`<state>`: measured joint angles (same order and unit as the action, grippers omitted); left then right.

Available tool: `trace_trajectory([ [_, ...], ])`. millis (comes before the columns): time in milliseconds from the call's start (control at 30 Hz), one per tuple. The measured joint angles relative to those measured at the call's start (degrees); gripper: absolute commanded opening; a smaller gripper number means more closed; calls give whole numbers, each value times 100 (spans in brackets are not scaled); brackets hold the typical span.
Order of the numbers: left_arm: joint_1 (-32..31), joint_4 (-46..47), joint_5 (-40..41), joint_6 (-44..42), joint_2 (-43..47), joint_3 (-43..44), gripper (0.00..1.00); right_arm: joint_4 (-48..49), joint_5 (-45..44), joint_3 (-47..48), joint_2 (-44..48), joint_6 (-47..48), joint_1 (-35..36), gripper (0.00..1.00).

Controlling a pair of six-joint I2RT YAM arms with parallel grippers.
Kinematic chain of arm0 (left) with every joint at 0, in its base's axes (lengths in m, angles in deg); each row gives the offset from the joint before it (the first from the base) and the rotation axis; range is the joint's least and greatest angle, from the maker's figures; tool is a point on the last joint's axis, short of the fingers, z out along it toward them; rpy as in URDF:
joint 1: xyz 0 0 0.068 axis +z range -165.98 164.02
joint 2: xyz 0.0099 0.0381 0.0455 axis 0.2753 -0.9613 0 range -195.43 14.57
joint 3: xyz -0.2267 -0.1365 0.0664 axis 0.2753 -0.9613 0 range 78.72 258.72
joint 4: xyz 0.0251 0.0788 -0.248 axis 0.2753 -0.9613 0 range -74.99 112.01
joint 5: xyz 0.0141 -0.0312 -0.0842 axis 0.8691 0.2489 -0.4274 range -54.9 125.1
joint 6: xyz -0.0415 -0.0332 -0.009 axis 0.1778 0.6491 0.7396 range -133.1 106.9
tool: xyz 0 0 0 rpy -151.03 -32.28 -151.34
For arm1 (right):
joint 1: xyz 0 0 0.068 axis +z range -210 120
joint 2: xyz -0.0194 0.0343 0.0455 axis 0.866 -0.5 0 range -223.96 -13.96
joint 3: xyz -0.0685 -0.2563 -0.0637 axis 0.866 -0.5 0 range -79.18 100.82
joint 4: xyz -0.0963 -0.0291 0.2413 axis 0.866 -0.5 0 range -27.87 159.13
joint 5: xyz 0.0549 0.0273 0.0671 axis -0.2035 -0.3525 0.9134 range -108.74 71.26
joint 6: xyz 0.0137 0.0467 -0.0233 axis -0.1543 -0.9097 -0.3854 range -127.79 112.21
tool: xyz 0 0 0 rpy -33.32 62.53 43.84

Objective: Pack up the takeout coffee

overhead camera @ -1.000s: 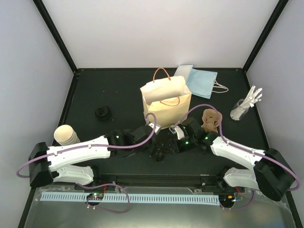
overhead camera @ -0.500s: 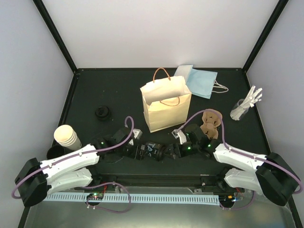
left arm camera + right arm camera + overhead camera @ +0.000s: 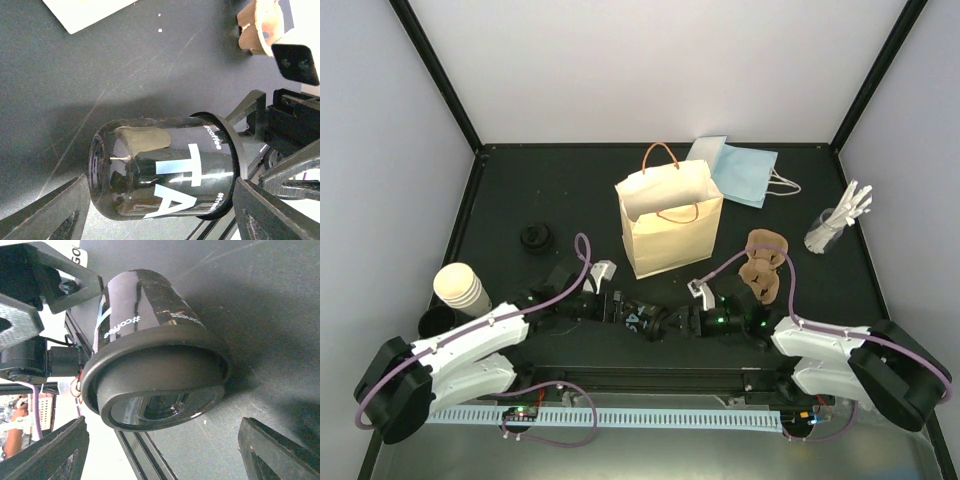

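Arms drew back; coffee cup (image 3: 165, 167) lies between open left gripper (image 3: 161, 186) and open right gripper (image 3: 164, 424).

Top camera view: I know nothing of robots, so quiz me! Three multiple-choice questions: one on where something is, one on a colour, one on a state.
1. Where is the glossy black cup with the black lid?
A. in the far left corner
B. on its side between the left gripper and the right gripper
C. against the right wall

2. Its lettering is:
A. white
B. red
C. yellow

3. The tan paper bag with handles is:
A. folded flat
B. tipped over
C. upright, mouth open

Answers: 1 B, it lies on the table between them; 2 A, white letters show on its black wall; 3 C, its open mouth faces up.
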<state>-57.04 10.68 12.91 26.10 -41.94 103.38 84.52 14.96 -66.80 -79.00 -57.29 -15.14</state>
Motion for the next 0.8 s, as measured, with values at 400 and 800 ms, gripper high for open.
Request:
trace_trajectory([
  [400, 74, 219, -199, 9, -442, -87, 77, 815, -81, -85, -461, -339, 103, 83],
  [800, 98, 568, -317, 42, -846, -201, 65, 1578, -103, -85, -1073, -555, 153, 80],
])
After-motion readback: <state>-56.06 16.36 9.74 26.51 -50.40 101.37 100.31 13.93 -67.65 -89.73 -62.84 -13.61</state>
